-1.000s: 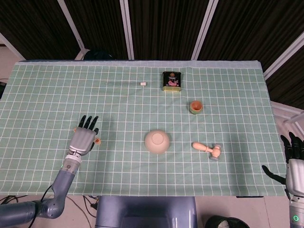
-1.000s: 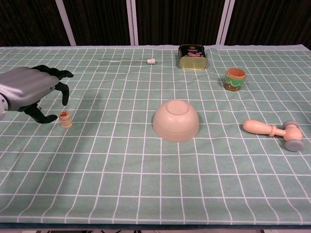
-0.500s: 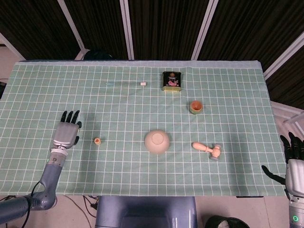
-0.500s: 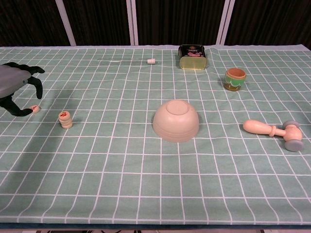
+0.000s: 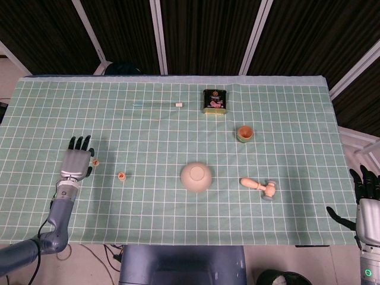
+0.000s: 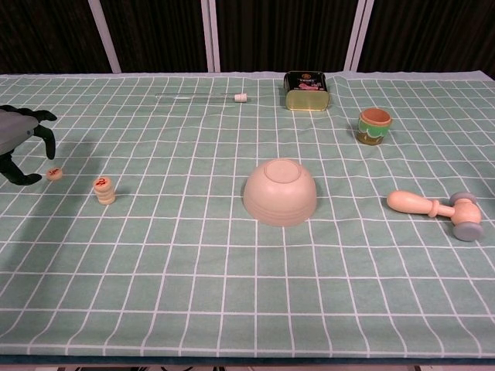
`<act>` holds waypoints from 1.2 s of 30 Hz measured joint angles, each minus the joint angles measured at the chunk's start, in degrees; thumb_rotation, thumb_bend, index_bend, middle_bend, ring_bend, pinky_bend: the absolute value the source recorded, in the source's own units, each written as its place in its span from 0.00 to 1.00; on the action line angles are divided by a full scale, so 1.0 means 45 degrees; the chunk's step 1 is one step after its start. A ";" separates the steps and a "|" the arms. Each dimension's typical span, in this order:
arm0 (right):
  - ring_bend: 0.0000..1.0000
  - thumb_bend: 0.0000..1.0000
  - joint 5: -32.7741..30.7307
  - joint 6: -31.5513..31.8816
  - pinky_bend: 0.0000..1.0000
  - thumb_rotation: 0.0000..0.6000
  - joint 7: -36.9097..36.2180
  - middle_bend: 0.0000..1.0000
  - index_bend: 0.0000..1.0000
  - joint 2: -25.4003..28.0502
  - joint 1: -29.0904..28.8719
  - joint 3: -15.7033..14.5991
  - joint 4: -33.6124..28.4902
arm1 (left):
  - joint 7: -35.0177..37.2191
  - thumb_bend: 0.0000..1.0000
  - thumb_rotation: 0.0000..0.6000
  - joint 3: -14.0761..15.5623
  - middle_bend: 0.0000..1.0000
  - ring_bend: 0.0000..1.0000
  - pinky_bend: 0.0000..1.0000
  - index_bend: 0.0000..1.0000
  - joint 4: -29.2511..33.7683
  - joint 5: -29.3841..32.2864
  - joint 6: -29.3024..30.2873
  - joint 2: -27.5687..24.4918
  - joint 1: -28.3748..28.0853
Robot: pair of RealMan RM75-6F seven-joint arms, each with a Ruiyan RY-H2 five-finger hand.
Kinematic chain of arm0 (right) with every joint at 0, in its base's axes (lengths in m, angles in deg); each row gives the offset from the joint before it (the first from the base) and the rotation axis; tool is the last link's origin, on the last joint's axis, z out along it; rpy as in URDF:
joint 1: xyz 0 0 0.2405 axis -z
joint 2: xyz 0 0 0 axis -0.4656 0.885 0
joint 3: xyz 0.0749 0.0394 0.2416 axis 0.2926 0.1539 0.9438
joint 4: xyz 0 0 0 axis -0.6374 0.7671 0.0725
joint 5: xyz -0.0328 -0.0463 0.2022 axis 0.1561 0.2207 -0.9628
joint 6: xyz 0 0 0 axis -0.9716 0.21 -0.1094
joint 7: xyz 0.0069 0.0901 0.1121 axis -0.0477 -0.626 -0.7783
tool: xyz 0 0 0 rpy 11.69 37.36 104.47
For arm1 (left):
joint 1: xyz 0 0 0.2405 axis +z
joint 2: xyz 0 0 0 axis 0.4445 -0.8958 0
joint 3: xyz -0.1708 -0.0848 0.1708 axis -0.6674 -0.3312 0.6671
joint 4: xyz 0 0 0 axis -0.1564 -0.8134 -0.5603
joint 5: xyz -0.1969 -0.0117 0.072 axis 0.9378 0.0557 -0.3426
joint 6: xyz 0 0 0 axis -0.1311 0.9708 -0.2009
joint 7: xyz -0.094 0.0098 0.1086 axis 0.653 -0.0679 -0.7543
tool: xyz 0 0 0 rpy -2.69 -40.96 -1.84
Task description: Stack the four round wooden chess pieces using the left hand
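A short stack of round wooden chess pieces (image 5: 121, 176) (image 6: 104, 190) stands upright on the green checked cloth, left of the bowl. One single wooden piece (image 5: 94, 161) (image 6: 54, 174) lies flat on the cloth further left. My left hand (image 5: 76, 162) (image 6: 18, 148) hovers at the table's left side, just left of the single piece, fingers spread and curved, holding nothing. My right hand (image 5: 367, 199) shows only in the head view, off the table's right front corner, fingers apart and empty.
An upturned cream bowl (image 5: 196, 177) (image 6: 280, 192) sits mid-table. A wooden toy hammer (image 5: 260, 186) (image 6: 435, 210) lies to its right. Further back are a small green-orange cup (image 5: 244, 133) (image 6: 373, 125), a dark tin (image 5: 214, 101) (image 6: 306, 90) and a thin rod (image 5: 158, 104) (image 6: 199, 97).
My left hand has drawn away leftward from the stack, which stands free. The single piece it had hidden lies uncovered beside it. The right hand has stayed put.
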 measured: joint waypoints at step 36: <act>0.00 0.23 -0.0076 0.0021 0.00 1.00 -0.0045 0.01 0.12 -0.0016 0.0015 0.0054 -0.0007 | -0.1100 0.31 1.00 -0.0157 0.00 0.00 0.00 0.47 -0.0610 0.0337 -0.0099 0.0861 -0.0240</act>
